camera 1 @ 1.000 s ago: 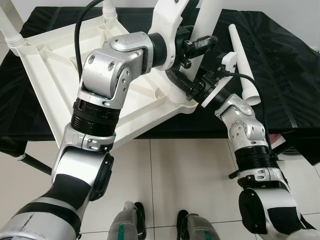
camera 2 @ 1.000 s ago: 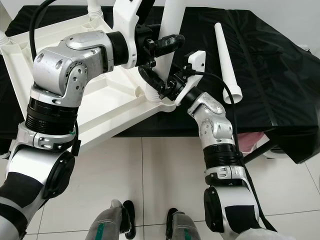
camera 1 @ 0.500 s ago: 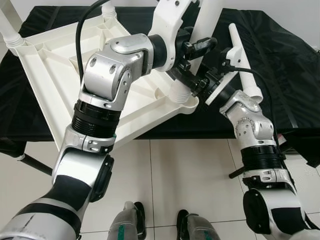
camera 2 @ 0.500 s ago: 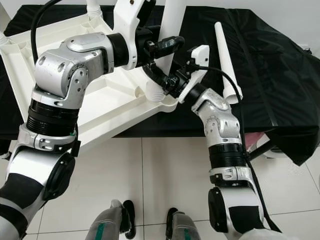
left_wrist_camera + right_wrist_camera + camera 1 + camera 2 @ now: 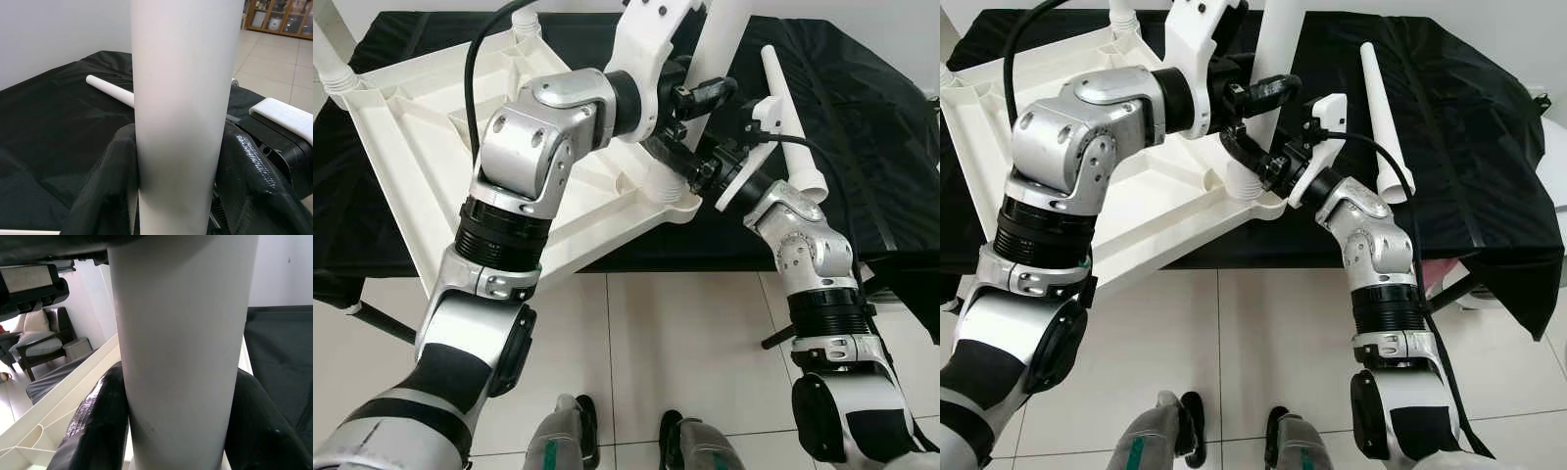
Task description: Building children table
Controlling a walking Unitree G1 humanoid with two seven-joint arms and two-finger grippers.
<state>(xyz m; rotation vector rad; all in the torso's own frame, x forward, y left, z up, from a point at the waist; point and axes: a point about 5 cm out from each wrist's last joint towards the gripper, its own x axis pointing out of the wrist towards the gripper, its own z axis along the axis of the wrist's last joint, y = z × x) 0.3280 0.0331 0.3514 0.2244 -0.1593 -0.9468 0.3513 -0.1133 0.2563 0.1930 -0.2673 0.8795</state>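
- Upturned white tabletop [image 5: 431,127] lies on the black-covered worktop [image 5: 862,127], one corner overhanging the near edge.
- White leg [image 5: 1278,44] stands upright in the right-hand corner socket, long axis vertical.
- Left claw [image 5: 1263,93] pinches the leg higher up.
- Right claw [image 5: 1249,157] pinches it near the socket.
- Spare leg [image 5: 1381,108] lies flat, pointing away.

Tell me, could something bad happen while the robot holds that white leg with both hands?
Maybe. The left gripper and right gripper both clamp the upright leg; uneven pulling could tilt it in the corner socket. The upside-down tabletop sticks out past the black table edge, so a hard push might tip it off. The spare leg lies by the right arm and could roll if bumped.
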